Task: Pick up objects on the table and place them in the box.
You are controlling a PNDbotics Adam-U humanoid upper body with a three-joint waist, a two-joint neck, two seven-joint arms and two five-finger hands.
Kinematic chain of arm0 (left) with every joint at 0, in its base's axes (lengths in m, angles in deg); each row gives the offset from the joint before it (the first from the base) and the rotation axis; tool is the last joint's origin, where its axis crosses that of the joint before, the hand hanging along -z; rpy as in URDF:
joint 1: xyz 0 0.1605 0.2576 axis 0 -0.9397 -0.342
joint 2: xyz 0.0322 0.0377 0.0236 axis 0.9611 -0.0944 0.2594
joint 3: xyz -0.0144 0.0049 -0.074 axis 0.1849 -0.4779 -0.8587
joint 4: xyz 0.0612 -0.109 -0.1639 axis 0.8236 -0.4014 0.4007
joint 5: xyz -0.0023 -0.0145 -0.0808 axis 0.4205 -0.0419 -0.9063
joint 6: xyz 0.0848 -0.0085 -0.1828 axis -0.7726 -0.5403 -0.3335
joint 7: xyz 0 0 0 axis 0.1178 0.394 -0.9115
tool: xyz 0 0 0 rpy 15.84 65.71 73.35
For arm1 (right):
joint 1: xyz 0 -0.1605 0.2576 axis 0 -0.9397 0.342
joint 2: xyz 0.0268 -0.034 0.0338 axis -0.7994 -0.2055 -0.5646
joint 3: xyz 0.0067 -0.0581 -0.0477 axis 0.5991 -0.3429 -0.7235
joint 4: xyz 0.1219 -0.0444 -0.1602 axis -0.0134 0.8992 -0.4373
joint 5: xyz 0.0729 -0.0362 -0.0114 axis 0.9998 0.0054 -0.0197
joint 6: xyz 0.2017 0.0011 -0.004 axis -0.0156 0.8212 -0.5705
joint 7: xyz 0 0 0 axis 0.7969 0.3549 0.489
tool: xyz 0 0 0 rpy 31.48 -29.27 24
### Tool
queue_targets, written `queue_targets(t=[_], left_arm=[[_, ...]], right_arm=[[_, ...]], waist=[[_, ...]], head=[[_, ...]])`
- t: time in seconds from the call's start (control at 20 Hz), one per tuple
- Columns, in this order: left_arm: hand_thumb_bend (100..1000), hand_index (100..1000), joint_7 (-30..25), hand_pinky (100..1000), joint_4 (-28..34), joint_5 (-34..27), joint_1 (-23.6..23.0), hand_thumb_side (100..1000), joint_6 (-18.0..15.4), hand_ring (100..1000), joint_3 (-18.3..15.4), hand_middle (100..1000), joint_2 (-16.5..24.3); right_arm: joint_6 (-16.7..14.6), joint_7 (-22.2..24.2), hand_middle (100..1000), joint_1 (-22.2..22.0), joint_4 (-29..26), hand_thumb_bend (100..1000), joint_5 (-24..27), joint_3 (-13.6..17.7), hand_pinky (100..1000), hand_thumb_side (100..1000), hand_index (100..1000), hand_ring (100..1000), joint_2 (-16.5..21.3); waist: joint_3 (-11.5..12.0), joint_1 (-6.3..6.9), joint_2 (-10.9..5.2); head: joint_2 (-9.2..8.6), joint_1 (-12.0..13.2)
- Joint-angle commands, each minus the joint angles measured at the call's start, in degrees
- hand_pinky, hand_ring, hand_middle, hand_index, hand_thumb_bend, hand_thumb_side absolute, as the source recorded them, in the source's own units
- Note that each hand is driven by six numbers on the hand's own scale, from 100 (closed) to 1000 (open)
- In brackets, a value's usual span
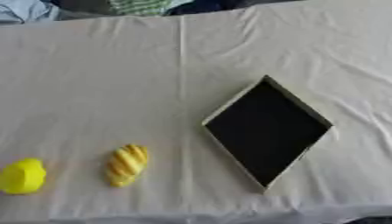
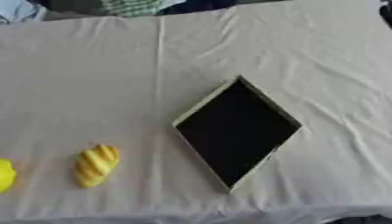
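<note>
A shallow box [image 1: 266, 131] with a black inside and pale rim lies turned like a diamond, right of the table's middle; nothing shows inside it. A yellow, brown-striped croissant-shaped object [image 1: 126, 165] lies near the front edge, left of the box. Further left, by the view's edge, sits a plain yellow rounded object [image 1: 22, 176]. Neither hand shows in either view.
A wrinkled white cloth [image 1: 153, 87] covers the whole table, with a crease running down from the far edge. Folded clothing, blue and green-striped [image 1: 138, 6], lies beyond the far edge. A dark shape [image 2: 386, 13] shows at the upper right corner.
</note>
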Motion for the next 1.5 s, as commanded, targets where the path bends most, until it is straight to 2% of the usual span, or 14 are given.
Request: queue_targets(t=[0.05,0.1,0.25,0.4,0.5,0.7,0.85,1.0,1.15,1.25,1.5], left_arm=[[368,956,-8.2,911,0.8,0.8,-1.0,482,-2.6,894,-0.5,843,3.7],[425,957,-10.5,921,0.8,1.1,-1.6,463,-3.1,900,-0.4,847,4.0],[499,957,-15.5,931,0.8,3.8,-3.6,444,-3.7,906,-0.3,850,4.0],[596,948,-17.6,944,0.8,7.3,-5.2,365,-4.1,911,-0.4,851,3.5],[622,948,-17.9,945,0.8,9.7,-5.7,305,-4.0,910,-0.5,847,2.9],[604,939,-18.3,940,0.8,12.5,-6.0,158,-3.6,905,-0.2,836,1.6],[580,936,-20.0,938,0.8,12.8,-6.6,100,-2.9,904,0.4,826,0.9],[563,938,-21.9,936,0.8,11.6,-7.2,100,-2.7,905,1.1,824,0.4],[584,936,-23.1,934,0.8,10.5,-7.8,100,-1.9,902,1.4,822,0.0],[609,938,-23.4,933,0.8,11.6,-7.9,100,-0.7,898,1.1,826,-0.1],[591,937,-22.4,923,0.8,16.0,-7.3,100,2.9,890,1.0,823,-1.0]], right_arm=[[0.1,-0.3,712,0.1,-0.9,100,-0.4,0.6,915,558,845,829,2.3],[0.1,-0.3,712,-0.1,-0.9,100,-0.5,0.7,915,558,845,829,2.4],[0.1,-0.5,712,-0.5,-0.9,100,-0.7,0.8,915,558,845,829,2.6],[0.1,-0.6,711,-0.6,-0.9,100,-0.7,0.8,915,559,845,829,2.7],[0.2,-0.6,711,-0.7,-0.9,100,-0.7,0.9,915,560,845,829,2.5],[0.2,-0.6,711,-0.7,-0.9,100,-0.6,0.9,915,560,844,829,2.2],[0.3,-0.6,710,-0.7,-0.9,100,-0.5,0.9,915,560,844,829,2.0],[0.3,-0.7,710,-0.6,-0.9,100,-0.5,1.0,915,561,844,829,1.8],[0.5,-0.6,709,-0.7,-0.9,100,-0.4,1.0,916,562,844,828,1.6],[0.5,-0.5,709,-0.7,-0.9,100,-0.4,1.0,916,563,843,828,1.5],[0.8,-0.4,708,-0.9,-0.9,100,-0.3,1.1,916,563,843,828,1.1]], waist=[[0.3,0.09,-1.11],[0.4,0.19,-1.22],[0.7,0.46,-1.46],[0.9,0.55,-1.59],[0.9,0.57,-1.63],[0.6,0.41,-1.61],[0.4,0.27,-1.52],[0.3,0.25,-1.45],[0.2,0.32,-1.42],[0.1,0.4,-1.43],[-0.3,0.48,-1.43]], head=[[0.28,-0.5],[0.28,-0.6],[0.28,-0.9],[0.28,-0.9],[0.28,-0.6],[0.28,0.0],[0.28,0.4],[0.28,0.4],[0.28,0.4],[0.28,0.4],[0.28,1.0]])
